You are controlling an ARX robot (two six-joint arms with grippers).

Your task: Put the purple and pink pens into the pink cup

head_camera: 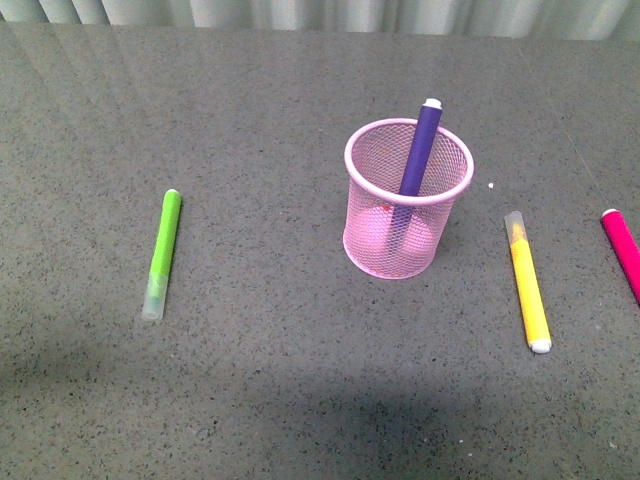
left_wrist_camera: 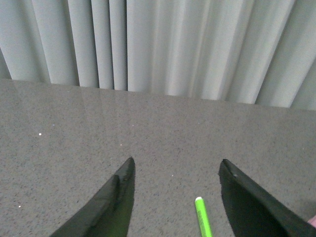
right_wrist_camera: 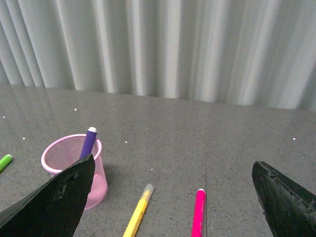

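The pink mesh cup (head_camera: 372,246) stands upright in the middle of the table. The purple pen (head_camera: 421,148) stands in it, leaning, with its white plug above the rim. The pink pen (head_camera: 622,250) lies flat on the table at the far right edge of the front view. In the right wrist view the pink pen (right_wrist_camera: 198,213) lies between my right gripper's open jaws (right_wrist_camera: 173,165), with the cup (right_wrist_camera: 70,152) and purple pen (right_wrist_camera: 88,141) beside one jaw. My left gripper (left_wrist_camera: 176,166) is open and empty above the table. Neither gripper shows in the front view.
A lime green marker (head_camera: 163,250) lies left of the cup and shows between the left jaws (left_wrist_camera: 202,217). A yellow marker (head_camera: 527,283) lies between the cup and the pink pen, also seen in the right wrist view (right_wrist_camera: 138,211). Grey curtains hang behind the table.
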